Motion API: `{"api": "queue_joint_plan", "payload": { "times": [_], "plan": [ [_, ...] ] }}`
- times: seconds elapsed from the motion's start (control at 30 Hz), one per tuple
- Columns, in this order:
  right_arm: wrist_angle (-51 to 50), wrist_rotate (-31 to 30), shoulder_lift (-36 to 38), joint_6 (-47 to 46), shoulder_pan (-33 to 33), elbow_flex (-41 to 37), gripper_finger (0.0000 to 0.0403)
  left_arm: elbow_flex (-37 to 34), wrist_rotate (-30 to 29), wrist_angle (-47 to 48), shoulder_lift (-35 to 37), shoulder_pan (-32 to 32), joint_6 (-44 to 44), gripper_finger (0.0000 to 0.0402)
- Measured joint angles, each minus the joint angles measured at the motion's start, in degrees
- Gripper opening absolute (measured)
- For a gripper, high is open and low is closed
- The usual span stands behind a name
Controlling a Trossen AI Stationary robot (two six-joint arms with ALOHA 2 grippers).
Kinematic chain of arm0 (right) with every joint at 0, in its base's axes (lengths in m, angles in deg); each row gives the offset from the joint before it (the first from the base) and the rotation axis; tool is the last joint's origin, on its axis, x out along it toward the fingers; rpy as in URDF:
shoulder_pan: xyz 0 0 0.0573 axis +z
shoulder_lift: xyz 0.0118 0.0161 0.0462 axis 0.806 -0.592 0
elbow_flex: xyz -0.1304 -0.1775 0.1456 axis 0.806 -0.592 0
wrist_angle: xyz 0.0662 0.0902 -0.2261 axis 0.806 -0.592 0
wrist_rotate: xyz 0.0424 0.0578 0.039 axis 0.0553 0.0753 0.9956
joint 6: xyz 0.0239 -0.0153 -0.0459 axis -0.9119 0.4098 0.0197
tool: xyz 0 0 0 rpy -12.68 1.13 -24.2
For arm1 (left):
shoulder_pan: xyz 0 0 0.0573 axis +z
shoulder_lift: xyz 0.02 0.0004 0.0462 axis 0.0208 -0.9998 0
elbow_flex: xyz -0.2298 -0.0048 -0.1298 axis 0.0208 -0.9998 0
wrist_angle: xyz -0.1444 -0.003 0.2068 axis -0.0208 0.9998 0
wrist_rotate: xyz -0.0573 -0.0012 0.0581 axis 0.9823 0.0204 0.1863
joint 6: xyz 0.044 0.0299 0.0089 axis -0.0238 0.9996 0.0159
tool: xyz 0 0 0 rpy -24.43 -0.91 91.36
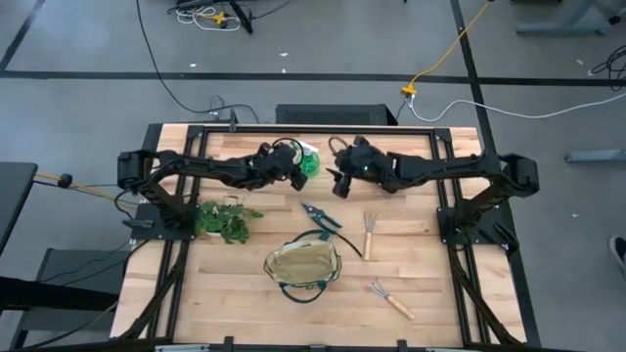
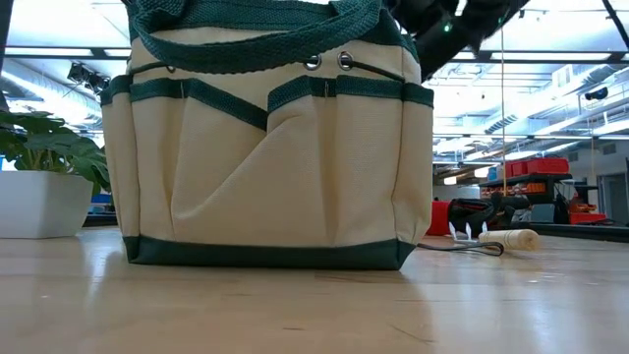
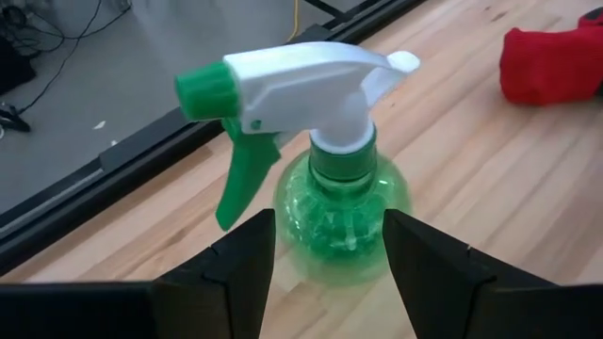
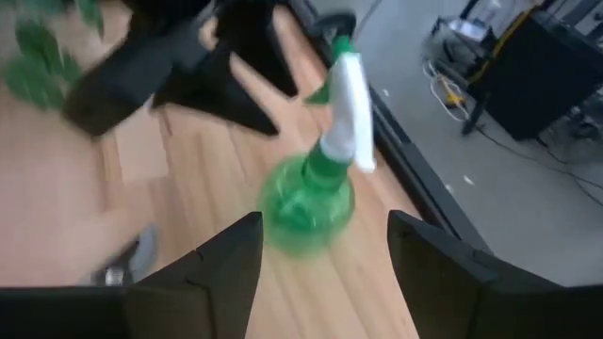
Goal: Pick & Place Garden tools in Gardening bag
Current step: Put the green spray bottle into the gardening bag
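Note:
The green spray bottle [image 3: 341, 202] with a white trigger head stands upright on the table at the far middle [image 1: 309, 161]. My left gripper [image 3: 330, 226] is open, with its fingers short of the bottle's round body. My right gripper [image 4: 325, 231] [image 1: 337, 183] is open and empty, just right of the bottle. A red glove [image 3: 551, 61] lies to the right of the bottle. The pruning shears [image 1: 321, 215] and two wooden-handled rakes [image 1: 369, 235] [image 1: 391, 298] lie flat on the table. The beige gardening bag [image 1: 303, 264] stands at the near middle. My left gripper has its two fingers [image 3: 240, 268] above the table, to the left of the spray bottle [image 3: 292, 221]. The bottle stands upright on its base on the table.
A leafy plant in a white pot [image 1: 225, 220] stands left of the bag and also shows in the low view [image 2: 39, 202]. The bag [image 2: 265, 138] fills most of the low view. The black table frame [image 1: 293, 127] runs along the far edge behind the bottle.

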Motion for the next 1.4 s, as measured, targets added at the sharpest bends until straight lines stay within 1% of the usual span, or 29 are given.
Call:
{"api": "queue_joint_plan", "payload": {
  "times": [0.1,0.2,0.47,0.63,0.8,0.93,1.17,1.4],
  "plan": [
    [7.8,3.6,-0.7,-0.5,-2.4,-2.2,0.0231,0.0,0.1,0.0,0.0,0.7,0.0,0.0206],
    [11.4,3.9,-2.3,-0.6,-4.3,-3.8,0.0231,0.0,0.9,-0.3,0.0,1.5,0.0,0.0206],
    [17.8,6.7,-7.4,-1.7,-7.5,-3.8,0.0231,0.0,2.3,-2.9,0.0,2.9,1.1,0.0206],
    [20.6,6.4,-10.0,-1.9,-9.8,-3.8,0.0231,0.0,3.1,-3.0,0.0,3.9,1.2,0.0206],
    [23.5,9.9,-11.3,-3.6,-11.4,-3.8,0.0231,0.0,4.5,-3.5,-0.2,4.9,2.4,0.0206],
    [25.1,8.5,-11.9,-3.9,-11.5,-3.8,0.0231,0.1,5.5,-4.3,-1.0,5.7,2.4,0.0206],
    [25.7,2.6,-12.1,-3.4,-11.6,-3.8,0.0231,0.1,5.7,-4.6,-1.5,6.0,2.7,0.0206],
    [25.5,1.5,-12.1,-3.4,-11.6,-3.7,0.0231,0.1,6.8,-7.9,-1.5,6.1,4.5,0.0206]
  ]
}}
